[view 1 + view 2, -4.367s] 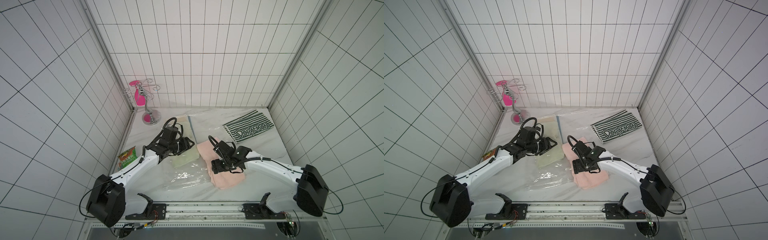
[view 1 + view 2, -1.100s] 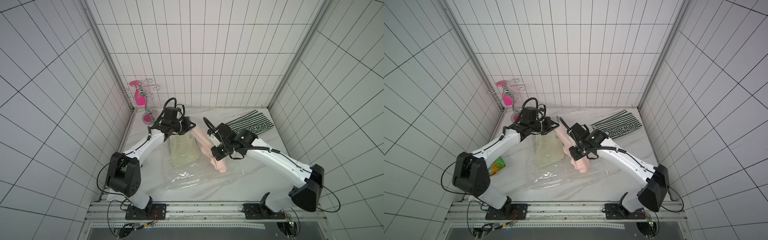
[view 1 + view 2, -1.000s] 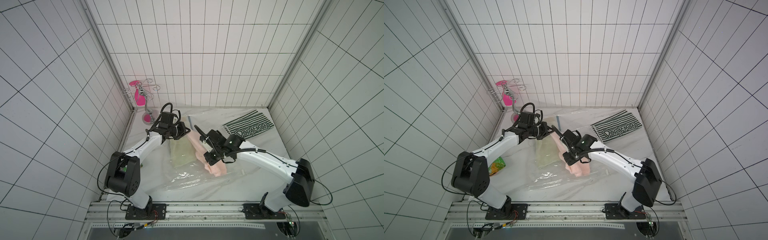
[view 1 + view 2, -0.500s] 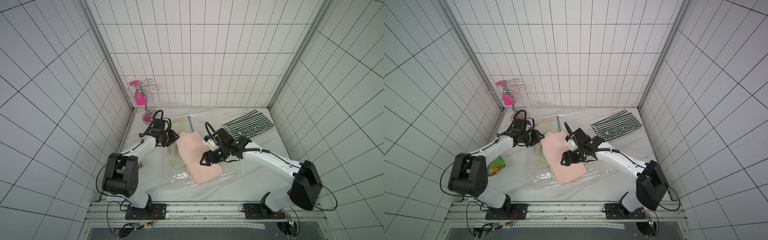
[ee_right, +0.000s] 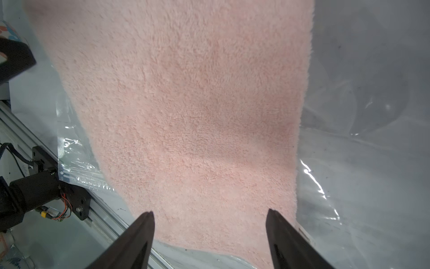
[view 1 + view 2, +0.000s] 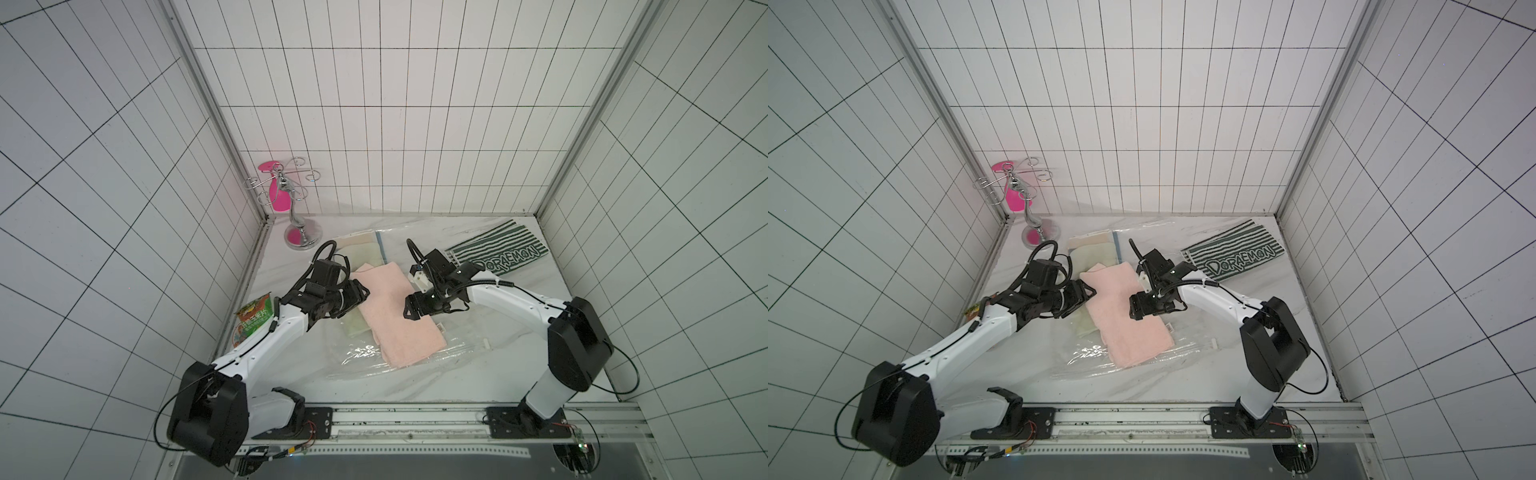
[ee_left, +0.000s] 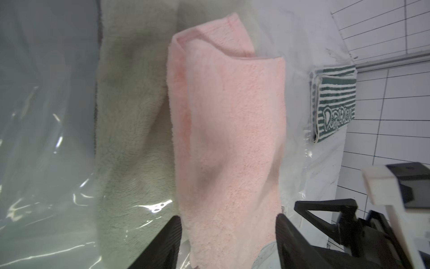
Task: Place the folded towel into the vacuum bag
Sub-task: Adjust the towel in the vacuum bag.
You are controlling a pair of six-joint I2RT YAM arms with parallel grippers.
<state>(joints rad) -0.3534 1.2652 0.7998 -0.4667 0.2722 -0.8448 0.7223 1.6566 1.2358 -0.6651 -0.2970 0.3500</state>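
Pink terry cloth, folded into a long thick rectangle: this is the folded towel [image 6: 395, 311]. It lies flat between the two pairs of jaws, over the vacuum bag [image 6: 361, 359], a large flat bag of clear crinkly plastic spread on the white marbled desk [image 6: 478, 374]. The left jaws stand apart at one long edge of the towel and the right jaws stand apart at the opposite edge. Neither pair is clamped on anything, and in both wrist views the pink cloth [image 5: 186, 104] shows below the open gap.

Just beside the left jaws lies a pale green folded towel [image 6: 353, 328] under glossy film, so I judge it to be inside the bag. The pink surface shows no such gloss, so I cannot tell whether the upper film covers it or the towel only rests on top. In front of the right jaws and to their right, near the towel's closer end, sits a small white slider clip [image 6: 485, 343].

The laying-down step seems to be finished, but I would not call the placing complete. The next move probably calls for one pair of jaws to lift the upper film and the other to push the towel deeper. It should go gently, because the cloth can bunch and the film can slide on the desk.
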